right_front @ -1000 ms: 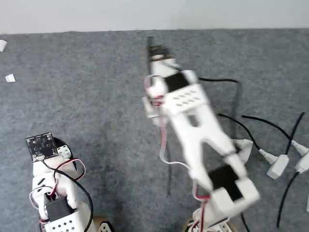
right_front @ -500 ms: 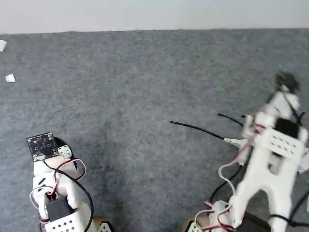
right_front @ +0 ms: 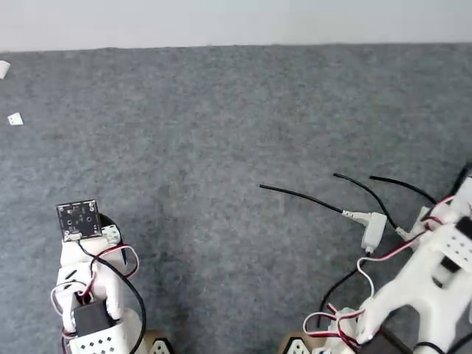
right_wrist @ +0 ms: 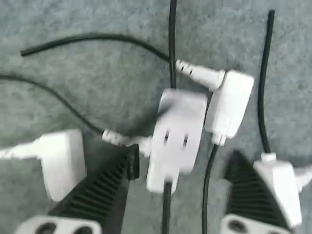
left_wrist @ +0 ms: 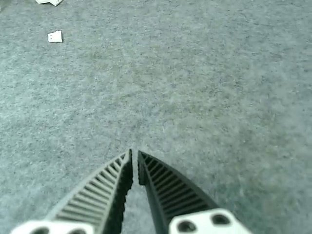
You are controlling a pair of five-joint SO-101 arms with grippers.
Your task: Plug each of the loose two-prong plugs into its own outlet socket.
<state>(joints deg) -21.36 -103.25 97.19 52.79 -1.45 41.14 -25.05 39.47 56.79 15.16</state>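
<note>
Several white cord ends lie on the grey carpet at the right. A white plug [right_front: 372,228] trails a black cord toward the middle of the table. In the right wrist view my right gripper [right_wrist: 185,158] is open just above a white outlet socket [right_wrist: 176,139] with two slots, one finger on each side. Beside that socket lies a plug [right_wrist: 229,105], and other white pieces [right_wrist: 61,156] [right_wrist: 280,180] lie outside the fingers. My left gripper [left_wrist: 134,155] is shut and empty, low over bare carpet near its base. The right arm [right_front: 442,258] leans to the table's right edge.
Loose black cords [right_front: 358,188] [right_front: 402,186] curl across the carpet near the plugs. Small white scraps [right_front: 15,119] [left_wrist: 54,36] lie at the far left. The left arm [right_front: 81,221] stands folded at the front left.
The right arm swung from the middle of the table to the far right, over the plugs. That uncovered a white plug and its cord. The left arm shifted slightly to the right.
</note>
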